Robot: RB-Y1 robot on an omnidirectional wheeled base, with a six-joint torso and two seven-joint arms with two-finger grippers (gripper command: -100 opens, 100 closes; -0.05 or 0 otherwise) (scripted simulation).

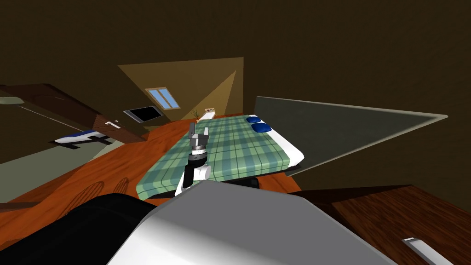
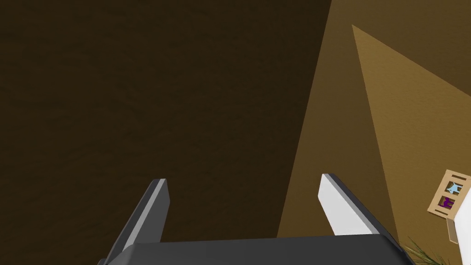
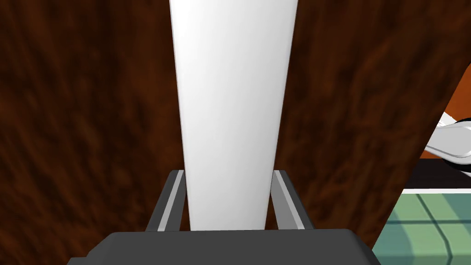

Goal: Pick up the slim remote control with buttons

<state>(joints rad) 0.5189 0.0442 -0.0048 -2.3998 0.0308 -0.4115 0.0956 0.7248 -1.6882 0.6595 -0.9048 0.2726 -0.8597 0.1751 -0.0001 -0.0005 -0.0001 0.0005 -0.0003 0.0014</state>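
Observation:
The slim remote control [image 3: 232,92] is a plain white bar lying on a dark wooden tabletop [image 3: 92,115]; no buttons are drawn on it. My right gripper [image 3: 229,175] is shut on it, and its fingers [image 3: 172,198] press the remote's two long sides at the near end. In the head view the remote [image 1: 421,250] lies on the wooden table [image 1: 391,216] at the lower right. My left gripper [image 1: 198,133] is raised over the bed, and in its wrist view the gripper [image 2: 244,193] stands open and holds nothing.
A bed with a green plaid cover [image 1: 230,152] and two blue pillows [image 1: 257,124] stands ahead; its corner [image 3: 427,221] lies beside the table. An orange-brown floor [image 1: 115,165] runs to its left, with a dark dresser [image 1: 69,110] beyond.

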